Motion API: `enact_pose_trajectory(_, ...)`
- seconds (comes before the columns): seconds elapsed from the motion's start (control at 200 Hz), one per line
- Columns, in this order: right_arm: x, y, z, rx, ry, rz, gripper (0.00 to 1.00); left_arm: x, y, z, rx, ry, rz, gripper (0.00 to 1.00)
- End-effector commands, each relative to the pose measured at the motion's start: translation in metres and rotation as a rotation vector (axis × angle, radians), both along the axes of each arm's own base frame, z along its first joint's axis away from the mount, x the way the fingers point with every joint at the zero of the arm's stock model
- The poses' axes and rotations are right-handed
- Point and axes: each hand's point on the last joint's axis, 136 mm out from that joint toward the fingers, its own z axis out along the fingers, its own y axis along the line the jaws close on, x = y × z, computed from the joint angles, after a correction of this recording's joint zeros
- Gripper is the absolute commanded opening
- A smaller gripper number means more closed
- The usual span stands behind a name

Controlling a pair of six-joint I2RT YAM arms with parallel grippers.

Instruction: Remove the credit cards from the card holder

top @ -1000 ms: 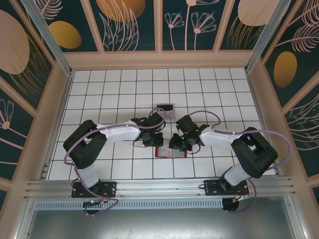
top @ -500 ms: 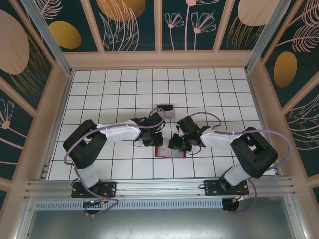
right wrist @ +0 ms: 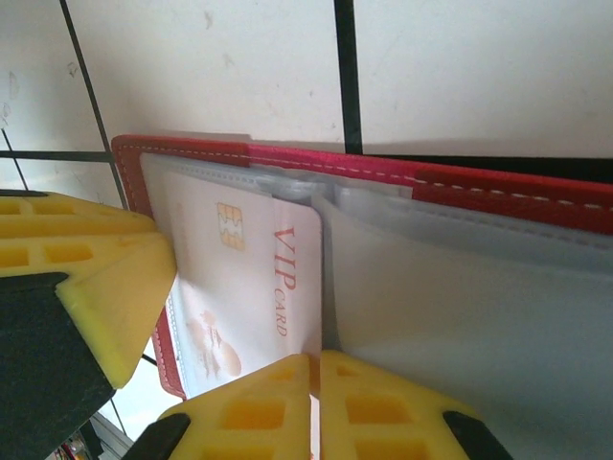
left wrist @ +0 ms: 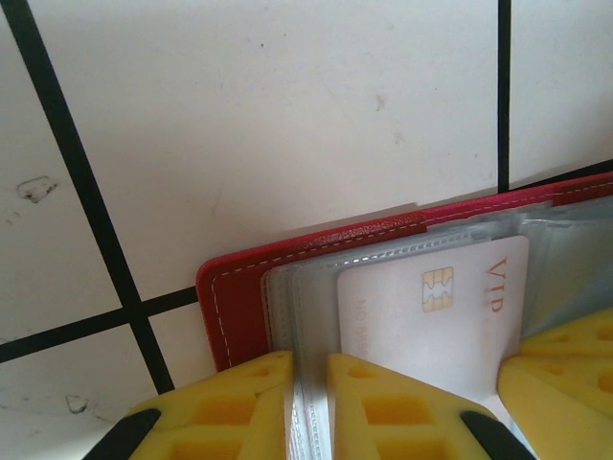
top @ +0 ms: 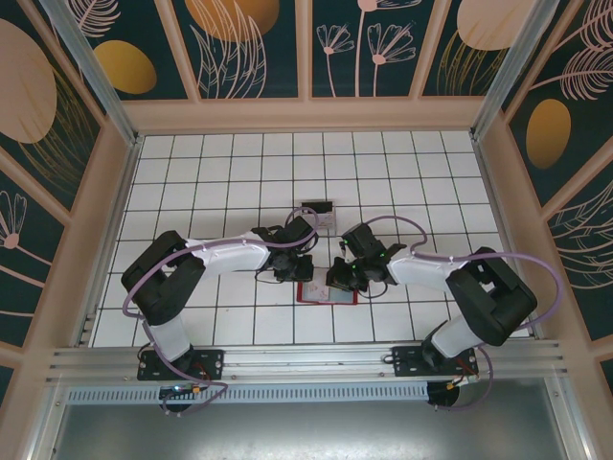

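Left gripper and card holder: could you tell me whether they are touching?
Touching: the left wrist view shows clear sleeve pages of the card holder pinched in the left gripper.

The card holder (right wrist: 498,187) is red with white stitching. The credit card (right wrist: 249,287) is pale, with a gold chip. The table (left wrist: 287,115) is white with black lines.

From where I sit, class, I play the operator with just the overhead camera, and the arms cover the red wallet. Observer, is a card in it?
Observer: Yes, a white card printed VIP lies in a clear pocket of the card holder.
Operator: Is anything gripped on the left?
Observer: The left gripper pinches the clear pocket leaves beside that card.
Operator: And the right?
Observer: The right gripper is shut at the card's edge; on card or pocket, I cannot tell.
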Motion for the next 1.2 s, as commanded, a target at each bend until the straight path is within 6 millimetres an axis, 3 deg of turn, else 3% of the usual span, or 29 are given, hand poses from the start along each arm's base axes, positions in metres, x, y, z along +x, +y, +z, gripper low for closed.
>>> enact_pose_trajectory(0.0,-0.003,-0.014,-0.003,-0.033,0.001,-0.021,0.09,-0.01,0.011,-0.012,0.065,0.035,-0.017,0.19)
enact_pose_trajectory(0.225,-0.006,-0.024,-0.005,-0.043,0.004,-0.038,0.08,-0.009,0.011,-0.012,0.066,0.034,-0.019,0.19)
enact_pose_trajectory(0.475,-0.005,-0.014,-0.004,0.01,0.014,-0.027,0.2,-0.01,0.011,-0.013,0.066,0.035,-0.021,0.19)
enact_pose_trajectory(0.831,-0.004,-0.007,-0.004,0.043,0.02,-0.016,0.24,-0.011,0.012,-0.013,0.067,0.039,-0.018,0.19)
enact_pose_trajectory(1.196,-0.002,-0.005,-0.005,0.05,0.019,-0.018,0.19,-0.009,0.011,-0.01,0.063,0.033,-0.016,0.18)
